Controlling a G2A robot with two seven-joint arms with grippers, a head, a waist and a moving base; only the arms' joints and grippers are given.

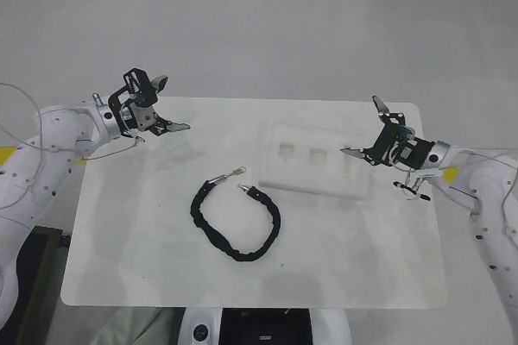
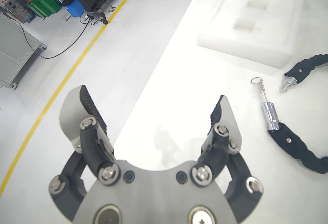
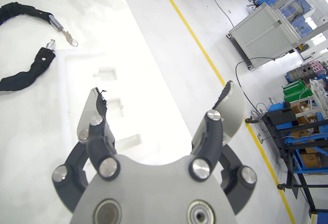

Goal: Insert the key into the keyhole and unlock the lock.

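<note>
The chain (image 1: 233, 228) lies in an open loop at the middle of the bench (image 1: 138, 259). The key (image 2: 262, 90) already sits in the barrel (image 2: 271, 117) at one end, and the pin end (image 2: 288, 82) lies just beside it but apart, so the lock looks undone, or nearly so. If a turn is left to make, one claw should pin the barrel to the bench while the other takes the key squarely and twists without lifting, since so thin a key could bend or slip out.

The left gripper (image 1: 175, 104) hangs at the far left corner, claw spread wide and empty. The right gripper (image 1: 359, 126) hangs near the far right corner by the foam tray (image 1: 315, 159), likewise spread and empty.

The wrist views make plain that the key is seated, with the ring (image 2: 255, 80) at its end. The top view reduces that to a glint but lays out the whole loop and both arms.
</note>
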